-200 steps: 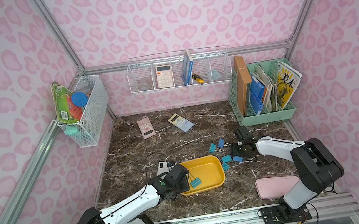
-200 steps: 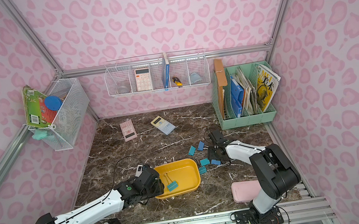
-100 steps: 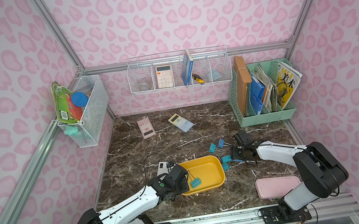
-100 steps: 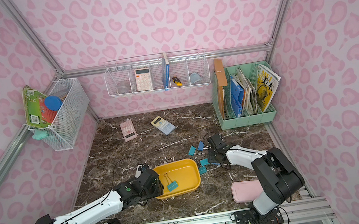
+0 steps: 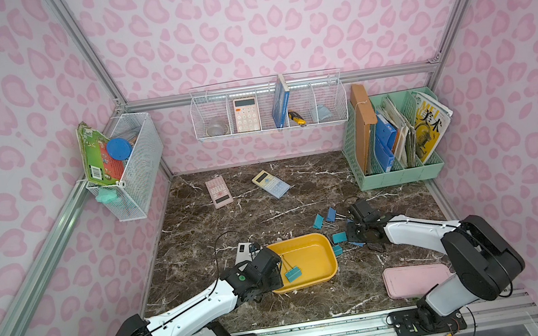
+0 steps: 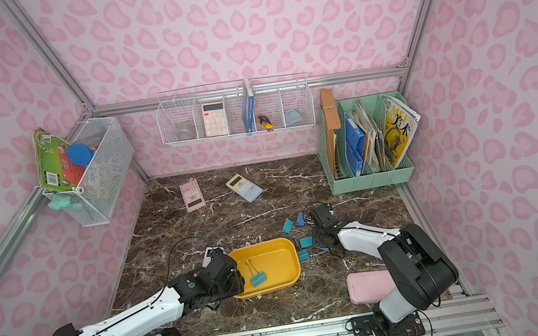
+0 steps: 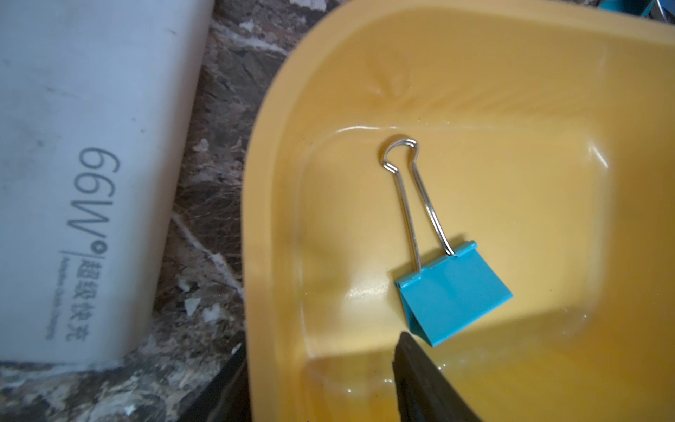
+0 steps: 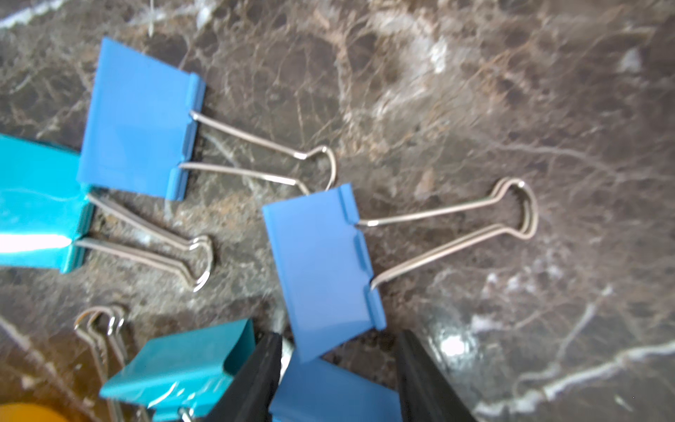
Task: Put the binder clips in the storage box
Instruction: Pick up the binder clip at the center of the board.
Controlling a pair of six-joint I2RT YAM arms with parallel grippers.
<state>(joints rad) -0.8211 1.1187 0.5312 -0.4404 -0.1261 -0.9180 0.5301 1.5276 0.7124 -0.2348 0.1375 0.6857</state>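
White charger block (image 7: 73, 182), left of the left wrist frame: "66W" and "超级快充"; magazine cover (image 5: 431, 124), right of a top view, in the green organizer (image 5: 401, 177): "MEI", "美术".

The table (image 5: 266, 212) is dark brown stone with white lines. Near the top left of it lie a pink calculator (image 5: 218, 192) and, beside it, a blue calculator (image 5: 270, 184). A green file holder (image 5: 400, 175) stands in the top right corner. The yellow storage box (image 5: 295, 241) sits low in the middle. A white block (image 5: 241, 251) lies just left of it. Some binder clips (image 5: 339, 237) lie on the stone right of the box, teal ones and blue ones, close together. A flat pink box (image 5: 415, 278) lies at the bottom right.
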